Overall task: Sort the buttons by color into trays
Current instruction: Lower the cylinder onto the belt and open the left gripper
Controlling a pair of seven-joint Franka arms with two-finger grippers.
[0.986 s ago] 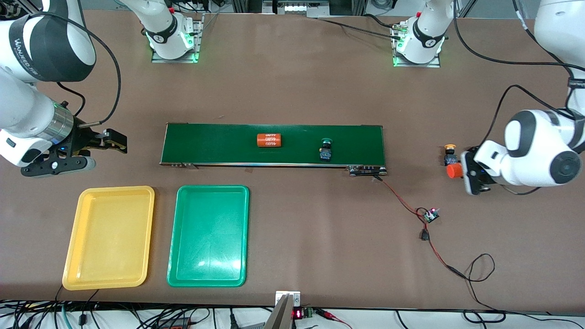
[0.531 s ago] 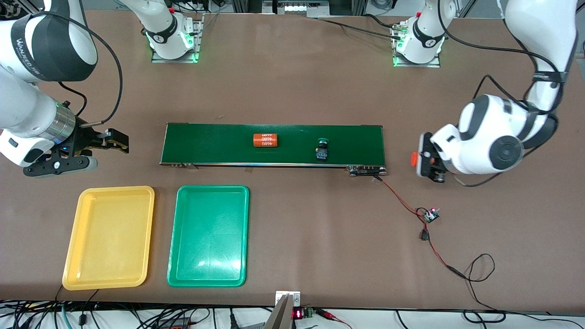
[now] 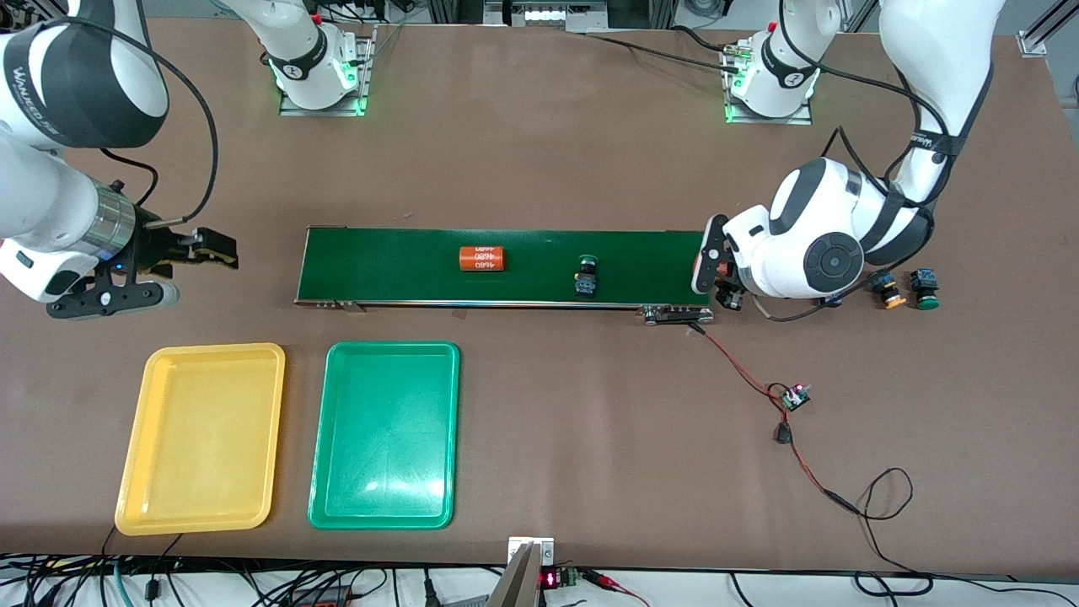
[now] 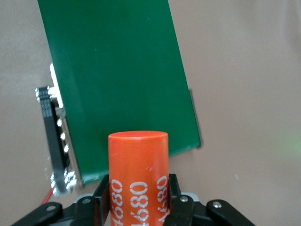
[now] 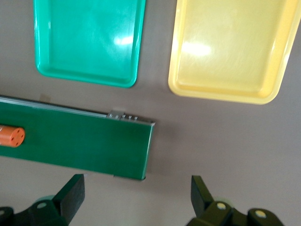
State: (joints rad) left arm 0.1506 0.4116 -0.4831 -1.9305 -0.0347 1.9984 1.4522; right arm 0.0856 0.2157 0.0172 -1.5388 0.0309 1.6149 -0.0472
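We are noting both trays nearest the front camera, empty, at the right arm's end of the table: the yellow tray (image 3: 201,438) and, just beside it toward the middle, the green tray (image 3: 385,435).

Farther from the camera, the conveyor belt (image 3: 506,265) is lying lengthwise along the table. A green-capped button (image 3: 586,276) is sitting on it, with an orange cylinder (image 3: 481,258) on the belt toward the right arm's end. Two more buttons, one yellow-capped (image 3: 888,292) and one green-capped (image 3: 925,289), are resting on the bare table past the belt's other end, under the left arm.

The right gripper (image 3: 190,263) is hovering over bare table off its end of the belt, fingers spread wide and holding nothing (the right wrist view shows both fingers apart off the belt's end). The belt's long axis is running straight from it toward the button, so we judge the button is lying along the belt from this gripper, the cylinder between them.

The left gripper (image 3: 716,265) is over its own end of the belt, clamped on a second cylinder (image 4: 138,176) marked 4680 (not a button). It is the nearer to the belt button, yet occupied
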